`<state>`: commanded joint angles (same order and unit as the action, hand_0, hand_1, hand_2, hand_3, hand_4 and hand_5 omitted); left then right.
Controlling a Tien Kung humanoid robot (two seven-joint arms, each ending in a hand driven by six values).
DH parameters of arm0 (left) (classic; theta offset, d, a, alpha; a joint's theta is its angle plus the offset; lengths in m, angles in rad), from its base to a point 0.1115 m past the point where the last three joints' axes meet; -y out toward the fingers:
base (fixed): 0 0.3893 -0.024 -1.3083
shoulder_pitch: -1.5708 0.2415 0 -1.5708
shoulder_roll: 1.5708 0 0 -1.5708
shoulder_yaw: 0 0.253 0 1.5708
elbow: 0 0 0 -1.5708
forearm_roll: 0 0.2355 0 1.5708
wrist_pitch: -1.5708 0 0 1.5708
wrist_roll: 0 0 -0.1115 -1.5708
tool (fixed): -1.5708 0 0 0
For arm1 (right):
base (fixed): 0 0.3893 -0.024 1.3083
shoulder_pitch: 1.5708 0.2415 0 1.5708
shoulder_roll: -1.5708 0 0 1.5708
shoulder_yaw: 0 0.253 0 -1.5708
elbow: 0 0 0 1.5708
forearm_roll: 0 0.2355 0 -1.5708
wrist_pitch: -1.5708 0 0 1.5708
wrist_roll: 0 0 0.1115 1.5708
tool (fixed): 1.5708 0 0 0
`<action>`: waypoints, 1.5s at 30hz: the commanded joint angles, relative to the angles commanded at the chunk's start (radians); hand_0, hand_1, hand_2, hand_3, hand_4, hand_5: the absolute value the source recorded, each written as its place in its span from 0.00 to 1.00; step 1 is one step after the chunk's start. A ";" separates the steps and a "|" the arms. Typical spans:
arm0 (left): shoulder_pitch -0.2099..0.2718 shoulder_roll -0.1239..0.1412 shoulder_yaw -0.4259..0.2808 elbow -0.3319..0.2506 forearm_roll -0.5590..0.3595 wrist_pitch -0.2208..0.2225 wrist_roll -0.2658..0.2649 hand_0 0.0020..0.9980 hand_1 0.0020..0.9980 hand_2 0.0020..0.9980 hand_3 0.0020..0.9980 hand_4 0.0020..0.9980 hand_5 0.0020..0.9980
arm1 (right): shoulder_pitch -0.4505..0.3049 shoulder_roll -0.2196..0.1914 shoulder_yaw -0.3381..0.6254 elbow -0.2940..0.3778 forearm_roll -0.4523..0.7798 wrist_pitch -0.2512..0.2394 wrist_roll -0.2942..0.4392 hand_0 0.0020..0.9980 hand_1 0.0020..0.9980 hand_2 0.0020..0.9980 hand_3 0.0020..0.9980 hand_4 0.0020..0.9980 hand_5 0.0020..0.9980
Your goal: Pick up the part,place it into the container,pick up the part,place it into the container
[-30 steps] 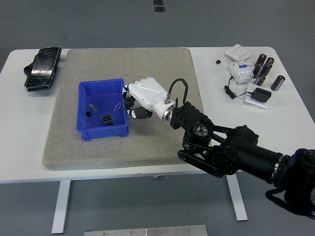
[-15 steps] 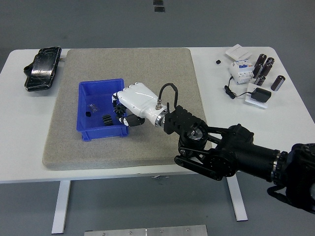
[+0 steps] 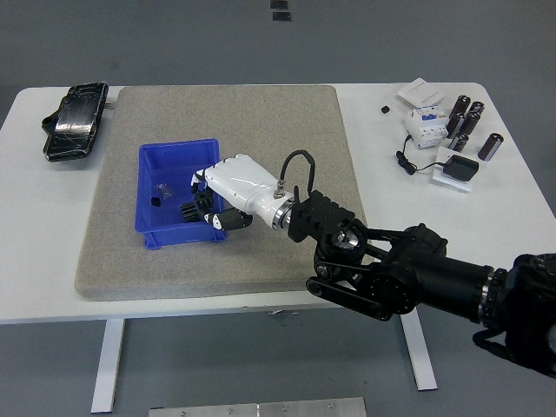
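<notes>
A blue container (image 3: 174, 163) stands on the grey mat (image 3: 261, 122), left of centre. Inside it lie a black toothed part (image 3: 186, 209) and a small clear piece (image 3: 162, 188). My right hand (image 3: 208, 201), white with black fingers, reaches in from the lower right. It hangs over the container's right half with its fingers curled down around a small dark part that is in plain view between the fingertips. My left arm is out of view.
A black pouch (image 3: 73, 120) lies at the table's far left. At the far right are several black cylinders (image 3: 465, 122), a white switch unit (image 3: 426, 126), a white box (image 3: 418, 90), a black adapter with cable (image 3: 457, 167) and a small black cube (image 3: 384, 109).
My right hand moved left from beside the container's right wall to over its inside. The part in the container has not moved.
</notes>
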<state>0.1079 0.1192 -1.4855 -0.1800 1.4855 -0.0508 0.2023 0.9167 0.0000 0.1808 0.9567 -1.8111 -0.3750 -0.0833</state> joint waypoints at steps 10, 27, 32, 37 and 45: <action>0.002 0.000 0.000 0.000 0.001 -0.001 0.000 0.67 0.65 0.64 0.55 0.71 0.54 | -0.011 0.000 0.026 -0.002 0.003 -0.001 0.001 0.80 0.77 0.84 0.88 0.65 0.43; 0.014 -0.008 -0.003 0.000 0.007 -0.002 -0.002 0.67 0.65 0.64 0.55 0.71 0.55 | -0.184 -0.026 0.369 0.030 0.104 -0.027 0.074 0.77 0.73 0.78 0.78 0.66 0.44; 0.018 -0.010 -0.008 0.000 0.009 -0.001 -0.003 0.67 0.65 0.64 0.55 0.71 0.55 | -0.280 -0.062 0.483 0.077 0.189 -0.023 0.126 0.77 0.73 0.77 0.76 0.66 0.44; 0.019 -0.012 -0.011 0.000 0.012 -0.001 -0.005 0.67 0.65 0.65 0.55 0.71 0.54 | -0.374 -0.073 0.572 0.131 0.300 -0.001 0.203 0.77 0.73 0.77 0.74 0.65 0.42; 0.025 -0.016 -0.015 0.000 0.013 -0.001 -0.006 0.67 0.65 0.65 0.55 0.71 0.54 | -0.508 -0.081 0.699 0.224 0.516 0.066 0.321 0.81 0.75 0.77 0.74 0.66 0.42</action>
<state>0.1329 0.1029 -1.5002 -0.1800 1.4985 -0.0517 0.1962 0.4086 -0.0810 0.8794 1.1807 -1.2953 -0.3094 0.2381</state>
